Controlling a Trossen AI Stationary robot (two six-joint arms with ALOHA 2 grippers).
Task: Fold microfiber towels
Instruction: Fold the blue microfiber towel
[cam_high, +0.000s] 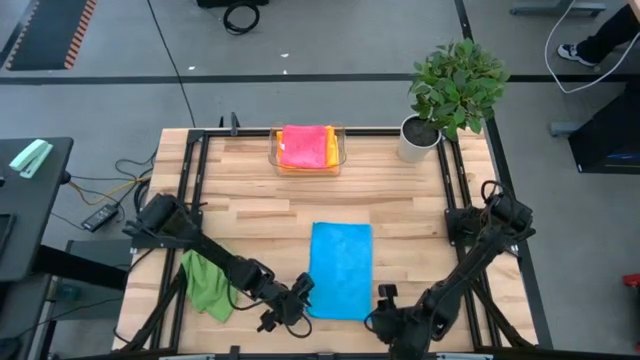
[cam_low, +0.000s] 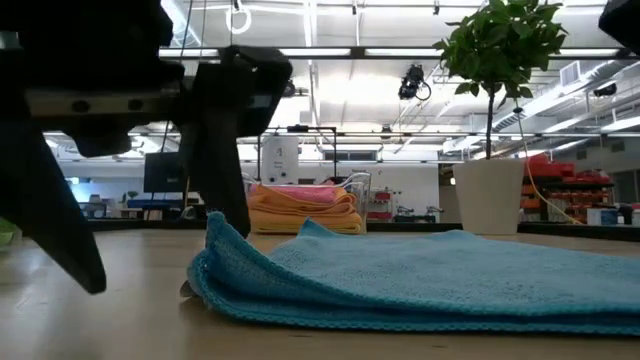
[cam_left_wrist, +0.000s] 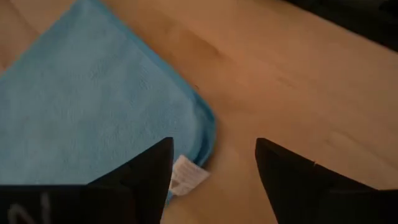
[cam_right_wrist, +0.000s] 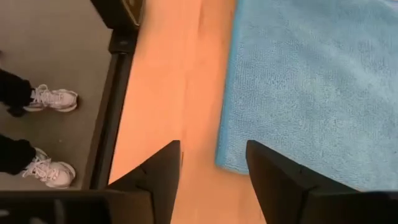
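High view: blue towel (cam_high: 341, 270) lies folded, left gripper (cam_high: 297, 297) and right gripper (cam_high: 384, 305) both spread, holding nothing. It's soft and floppy, so I'd pinch it by the near corners.

1. Both arms are dark, near black, built of slim straight links joined by bulkier rounded joint housings; each rises from a blocky dark base.
2. The left gripper (cam_high: 298, 296) is black, with small knobbly parts clustered around its wrist; its fingers (cam_left_wrist: 140, 180) are flat matte black wedges with straight edges, and a faint pale marking shows on the body beneath them.
3. The right gripper (cam_high: 384, 305) is the same black; its fingers (cam_right_wrist: 283, 180) are broad angular black blades with thin lighter edge lines.
4. In the low view the left gripper's fingers appear as thick dark slabs under a grey crossbar with small round fasteners.
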